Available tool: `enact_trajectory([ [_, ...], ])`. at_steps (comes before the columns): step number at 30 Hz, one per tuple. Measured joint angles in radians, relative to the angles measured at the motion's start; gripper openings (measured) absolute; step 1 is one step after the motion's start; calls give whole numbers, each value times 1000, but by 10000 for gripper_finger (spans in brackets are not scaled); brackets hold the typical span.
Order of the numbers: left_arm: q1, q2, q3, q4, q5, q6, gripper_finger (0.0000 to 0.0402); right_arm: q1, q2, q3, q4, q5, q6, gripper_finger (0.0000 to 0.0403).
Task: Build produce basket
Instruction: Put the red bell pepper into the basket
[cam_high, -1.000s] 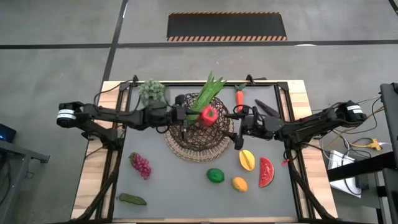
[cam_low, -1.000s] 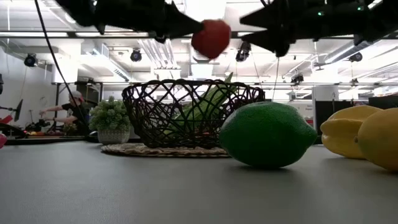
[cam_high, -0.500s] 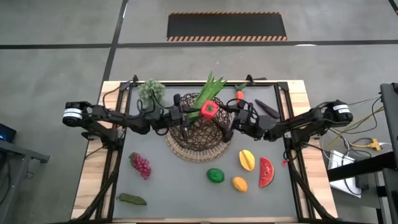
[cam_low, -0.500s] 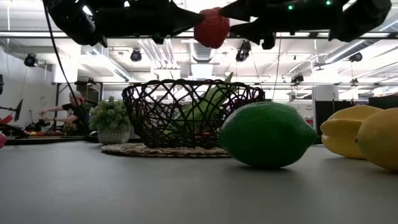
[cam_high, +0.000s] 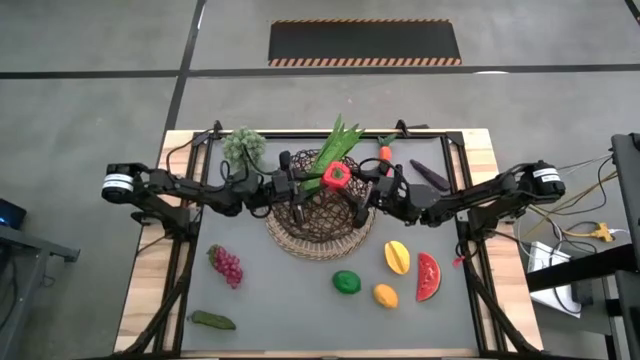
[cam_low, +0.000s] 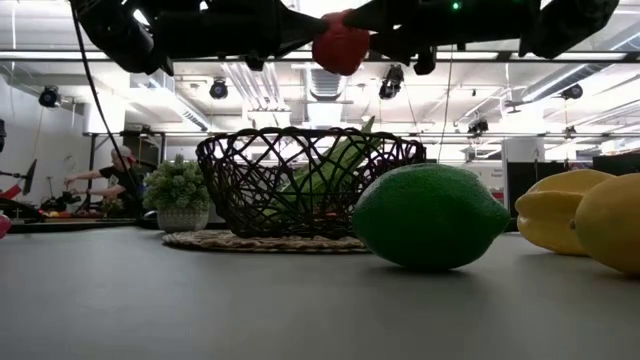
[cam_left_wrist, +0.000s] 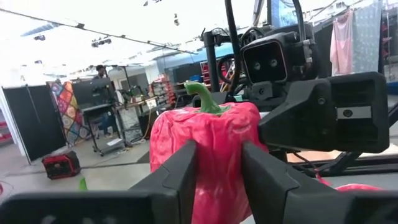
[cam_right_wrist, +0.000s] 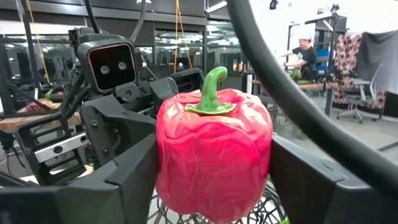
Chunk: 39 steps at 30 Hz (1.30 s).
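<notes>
A red pepper (cam_high: 337, 177) with a green stem hangs high over the dark wire basket (cam_high: 300, 243), as the low view (cam_low: 340, 45) also shows. My left gripper (cam_high: 322, 182) is shut on it from the table's left. My right gripper (cam_high: 355, 190) comes from the right, open, with one finger on each side of the pepper (cam_right_wrist: 214, 155). Long green leaves (cam_high: 338, 145) lie in the basket and stick out over its far rim. My left gripper pinches the pepper's lower body (cam_left_wrist: 217, 143) between its two fingers (cam_left_wrist: 180, 171). The fingers lie about level and come from the table's left. The pepper stands upright, stem up, lifted clear above the basket. My right gripper's fingers (cam_right_wrist: 134, 168) lie close against the pepper's two sides; I cannot tell whether they touch it.
A carrot (cam_high: 385, 157) and a dark object (cam_high: 430, 175) lie at the far right. A mango (cam_high: 397, 257), watermelon slice (cam_high: 428, 277), lemon (cam_high: 385, 295) and lime (cam_high: 347, 282) lie near right. Grapes (cam_high: 225, 265) and a green pod (cam_high: 212, 320) lie near left. A bushy clump (cam_high: 243, 147) stands far left.
My left gripper has lifted the pepper a little higher over the basket and toward the far edge. My right gripper has gone toward the table's left, up to the pepper, so that its fingers now stand around it.
</notes>
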Motion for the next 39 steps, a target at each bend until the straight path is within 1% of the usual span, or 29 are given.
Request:
enact_trajectory([
  [2, 0, 0, -1, 0, 0, -5, 112, 0, -1, 7, -21, 2, 8, 230],
  [4, 0, -4, -6, -5, 0, -6, 130, 0, -5, 15, -53, 2, 13, 221],
  [11, -1, -17, -33, -21, -3, -8, 218, -2, -13, 57, -205, 6, 77, 219],
  [13, -3, -29, -36, -43, -29, 2, 239, -5, -12, 71, -287, 16, 97, 219],
  [16, -3, -79, -39, -124, -68, 24, 261, -21, -9, 100, -439, 18, 158, 219],
  [19, -2, -140, -41, -240, -75, 73, 269, -44, -7, 127, -554, 20, 236, 218],
  [22, -3, -215, -43, -331, -76, 77, 271, -73, -4, 138, -700, 18, 328, 219],
  [24, -2, -261, -51, -365, -77, 74, 272, -91, 4, 138, -757, 17, 384, 220],
  [27, -3, -309, -78, -352, -70, 45, 272, -115, 28, 138, -768, 19, 432, 220],
  [31, -5, -331, -120, -263, -62, -3, 272, -126, 104, 165, -763, 19, 442, 220],
  [35, -5, -330, -141, -225, -58, -5, 272, -132, 182, 239, -764, 20, 415, 221],
  [39, -4, -329, -152, -211, -58, -20, 272, -138, 250, 344, -874, 20, 397, 221],
])
